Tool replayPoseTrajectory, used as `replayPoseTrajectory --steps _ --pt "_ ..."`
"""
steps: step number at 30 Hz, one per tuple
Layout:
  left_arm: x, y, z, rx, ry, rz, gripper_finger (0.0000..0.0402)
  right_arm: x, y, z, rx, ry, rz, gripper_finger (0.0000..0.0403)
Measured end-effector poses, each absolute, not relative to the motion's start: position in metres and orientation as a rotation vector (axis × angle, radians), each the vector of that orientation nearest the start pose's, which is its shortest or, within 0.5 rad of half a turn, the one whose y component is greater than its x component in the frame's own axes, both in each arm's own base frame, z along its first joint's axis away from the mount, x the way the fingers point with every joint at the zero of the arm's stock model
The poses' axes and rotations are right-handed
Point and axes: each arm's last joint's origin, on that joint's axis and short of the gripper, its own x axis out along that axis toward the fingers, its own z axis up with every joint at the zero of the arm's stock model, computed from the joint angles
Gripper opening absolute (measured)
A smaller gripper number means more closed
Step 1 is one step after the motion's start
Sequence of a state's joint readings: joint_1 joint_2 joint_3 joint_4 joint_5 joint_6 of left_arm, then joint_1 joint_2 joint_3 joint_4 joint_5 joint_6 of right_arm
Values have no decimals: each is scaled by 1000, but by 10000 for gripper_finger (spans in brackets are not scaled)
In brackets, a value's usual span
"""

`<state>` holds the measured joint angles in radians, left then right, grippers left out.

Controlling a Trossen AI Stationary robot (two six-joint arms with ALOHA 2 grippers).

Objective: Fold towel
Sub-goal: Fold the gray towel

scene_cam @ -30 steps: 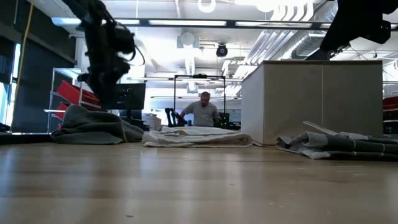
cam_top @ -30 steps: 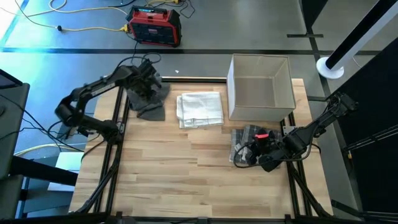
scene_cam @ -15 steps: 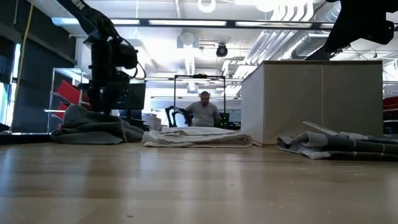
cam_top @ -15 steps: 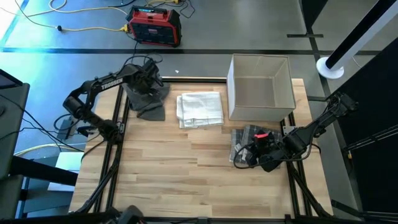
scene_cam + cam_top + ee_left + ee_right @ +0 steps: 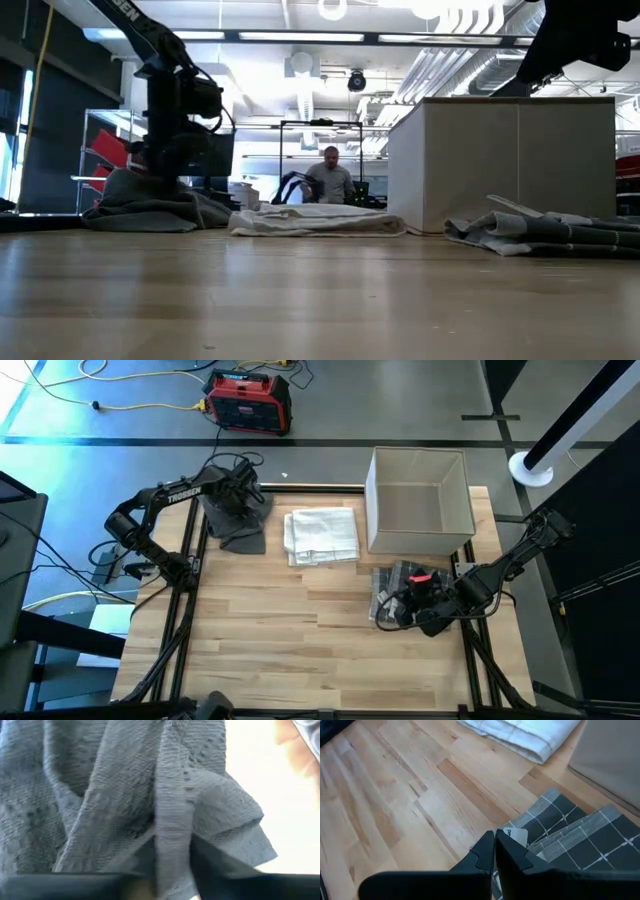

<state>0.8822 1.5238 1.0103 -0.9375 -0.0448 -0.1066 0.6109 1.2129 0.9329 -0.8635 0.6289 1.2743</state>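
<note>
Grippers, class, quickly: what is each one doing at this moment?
Left gripper: shut on a fold of the grey towel.
Right gripper: shut, empty, over the checked towel.

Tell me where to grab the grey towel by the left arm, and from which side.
Grip the raised ridge of the grey towel, the fold standing up from the crumpled heap. Come from straight above, as the left end effector sits now: the fold stands upright, so fingers can probably close on either side of it. The flat edges on the table offer less to pinch.
</note>
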Motion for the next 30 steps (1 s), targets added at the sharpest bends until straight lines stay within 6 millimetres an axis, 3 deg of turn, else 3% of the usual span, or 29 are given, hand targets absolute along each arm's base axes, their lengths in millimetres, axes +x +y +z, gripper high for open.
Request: replayPoseTrajectory --steps 3,6,8,12,16,19,22,25,30 --pt "171 198 209 -703 1316 809 13 188 111 258 520 732 -562 0" --pt "180 187 230 -672 1308 753 4 188 111 258 520 734 -561 0" --pt "186 176 253 -634 1299 716 3 188 111 258 520 734 -562 0" --pt "191 134 315 -581 1278 606 2 188 111 258 513 739 -556 0" --pt "174 85 373 -548 1259 486 1 188 111 258 505 745 -550 0" --pt "163 52 405 -622 1121 323 1 188 111 258 498 746 -548 0" --pt "154 25 428 -730 986 108 0 187 110 257 494 749 -551 0" --pt "154 6 441 -755 893 1 0 187 110 257 478 754 -546 0" --pt "184 -15 459 -696 662 -196 0 189 108 257 453 753 -550 0"
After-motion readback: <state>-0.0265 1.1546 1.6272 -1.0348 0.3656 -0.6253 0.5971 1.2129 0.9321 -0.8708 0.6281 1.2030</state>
